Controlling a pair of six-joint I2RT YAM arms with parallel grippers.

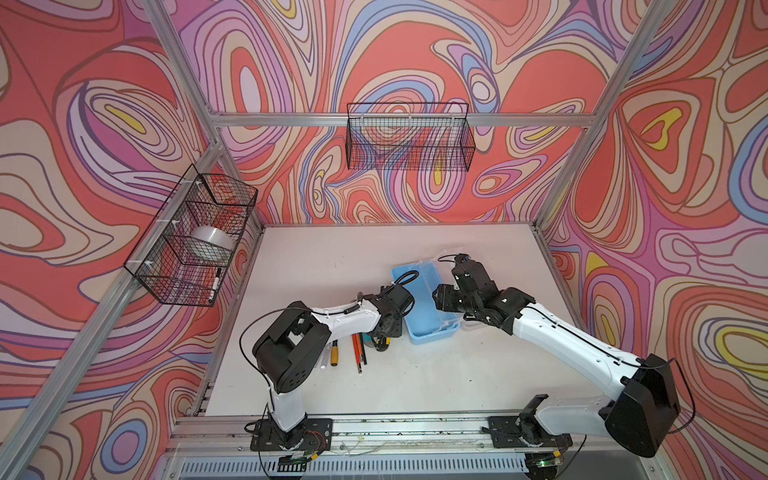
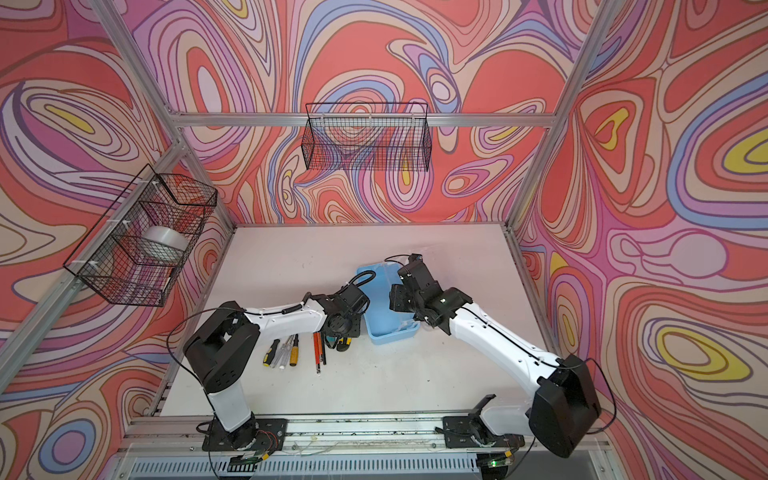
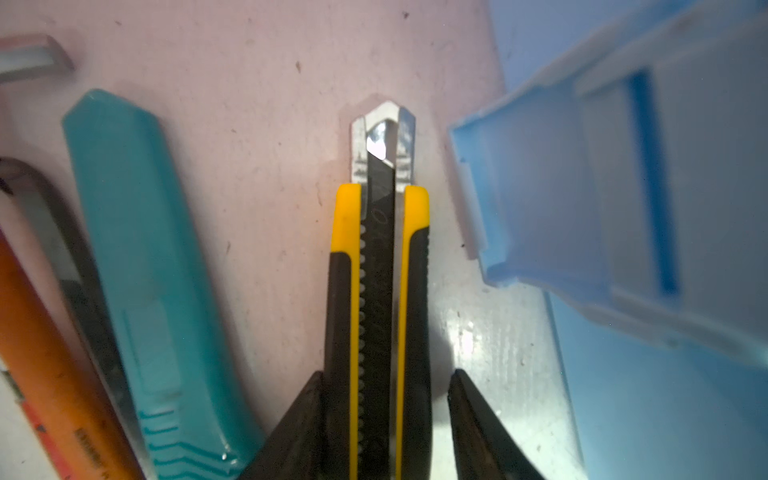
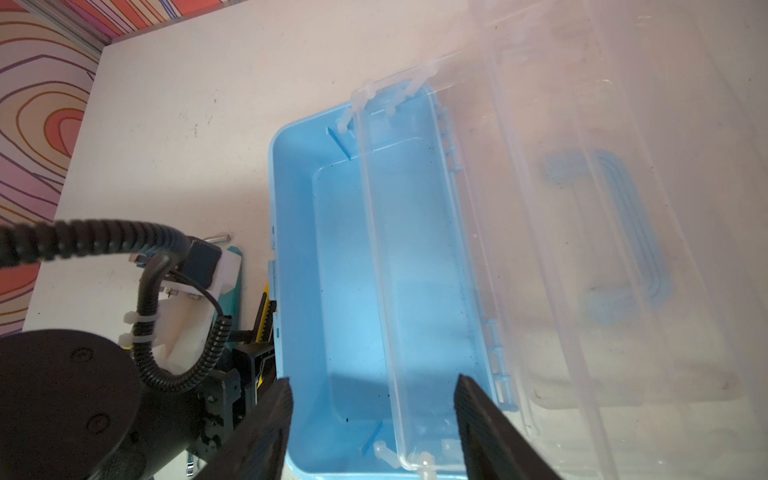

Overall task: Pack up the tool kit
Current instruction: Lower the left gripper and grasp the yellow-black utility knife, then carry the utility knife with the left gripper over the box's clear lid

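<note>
Your left claw [image 3: 386, 374] is down on the worktop [image 1: 374, 257], straddling the yellow-and-black utility knife [image 3: 378, 270]. Its jaws are partly spread: one pad looks to be against the knife's flank, and a strip of bare worktop shows between the knife and the other pad. So the knife is bracketed but, as I read it, not yet clamped.

The knife's long axis runs straight out from the claw, blade end away from it. It lies roughly parallel to the long left wall of the tool kit box [image 4: 274, 208], just beside it. The box sits right of the worktop's middle, long axis running from the near edge toward the far edge. Its clear lid [image 4: 582, 208] is swung open toward the right edge, and the tray looks empty.

The left arm is plainly the nearer one. I judge the carry to be short: up, then sideways over that left wall.

Mind two things. The box's latch [image 3: 540, 187] juts out close to the knife's blade end. Your right claw [image 4: 374, 378] also hangs wide and empty over the open tray, where the knife would go.

On the knife's other side lie a teal knife [image 3: 137, 249] and an orange tool [image 3: 41, 353]. The screwdrivers [image 2: 272, 353] lie further toward the left edge.
</note>
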